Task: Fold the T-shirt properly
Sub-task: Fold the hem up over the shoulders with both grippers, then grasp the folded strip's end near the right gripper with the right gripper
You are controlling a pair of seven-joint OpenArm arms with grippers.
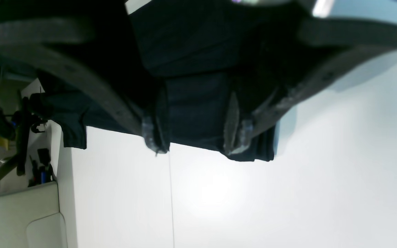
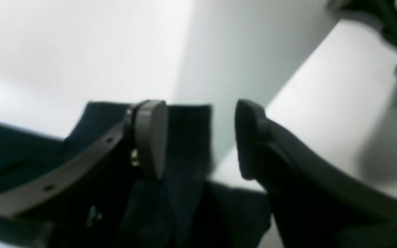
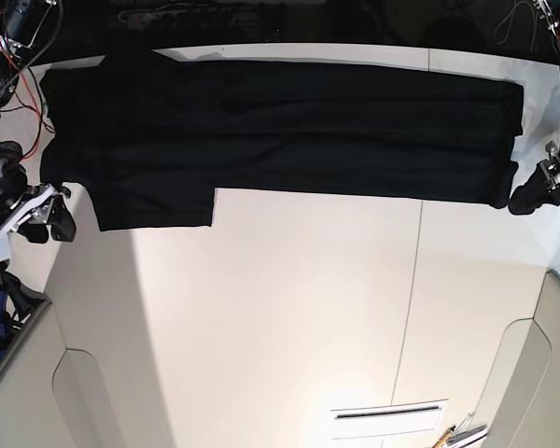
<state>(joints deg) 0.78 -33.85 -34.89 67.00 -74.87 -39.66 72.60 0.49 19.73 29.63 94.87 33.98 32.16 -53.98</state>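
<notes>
The black T-shirt (image 3: 289, 131) lies in a long band across the far side of the white table (image 3: 289, 308), plain side up, no print showing. One sleeve (image 3: 154, 205) sticks out toward me at the left. My left gripper (image 3: 525, 199) is at the shirt's right end. In the left wrist view (image 1: 198, 137) its fingers stand apart, with the cloth (image 1: 191, 103) between them. My right gripper (image 3: 56, 219) is just off the shirt's left end. In the right wrist view (image 2: 200, 137) it is open, with dark cloth (image 2: 184, 144) behind its fingertips.
A seam (image 3: 411, 280) runs across the table. Grey panels stand at the near left (image 3: 37, 392) and near right (image 3: 532, 373) corners. Cables and hardware (image 3: 9, 37) crowd the far left. A slotted plate (image 3: 387, 420) lies at the near edge.
</notes>
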